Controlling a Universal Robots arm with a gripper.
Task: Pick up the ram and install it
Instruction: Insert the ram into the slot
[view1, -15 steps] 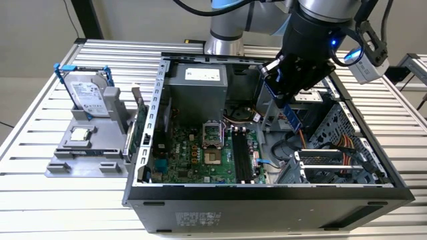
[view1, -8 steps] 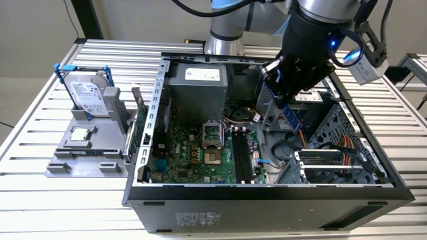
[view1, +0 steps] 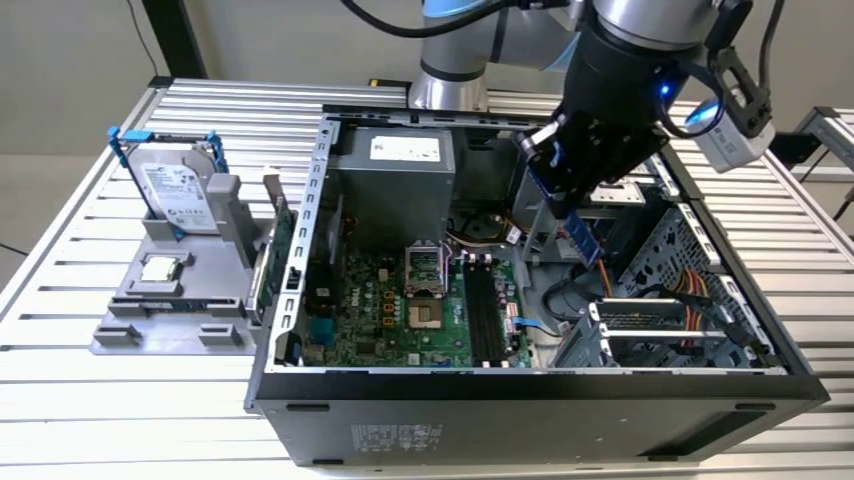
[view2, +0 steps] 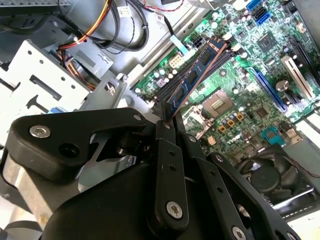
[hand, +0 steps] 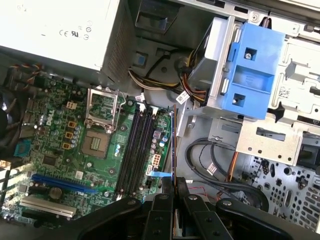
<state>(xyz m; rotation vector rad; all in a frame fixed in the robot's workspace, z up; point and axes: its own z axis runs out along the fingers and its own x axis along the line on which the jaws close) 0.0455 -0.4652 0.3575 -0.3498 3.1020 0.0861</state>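
My gripper (view1: 563, 188) hangs over the open computer case (view1: 534, 385), shut on the ram (view1: 577, 232). The ram is a thin blue stick with dark chips, sticking down out of the fingers above the case's middle right. In the second wrist view the ram (view2: 196, 74) runs from my gripper (view2: 167, 119) out over the long black memory slots (view2: 186, 74), still above them. The first wrist view shows the ram (hand: 173, 142) edge-on from my gripper (hand: 174, 184), just beside the black slots (hand: 140, 145) on the green motherboard (hand: 60, 125).
A silver hard drive with blue rails (view1: 174, 190) stands on a grey holder (view1: 160, 320) at the exterior view's left, outside the case. Inside are the power supply (view1: 394, 165), a cable bundle (hand: 165, 82), a blue drive caddy (hand: 252, 70) and a metal drive cage (view1: 674, 300).
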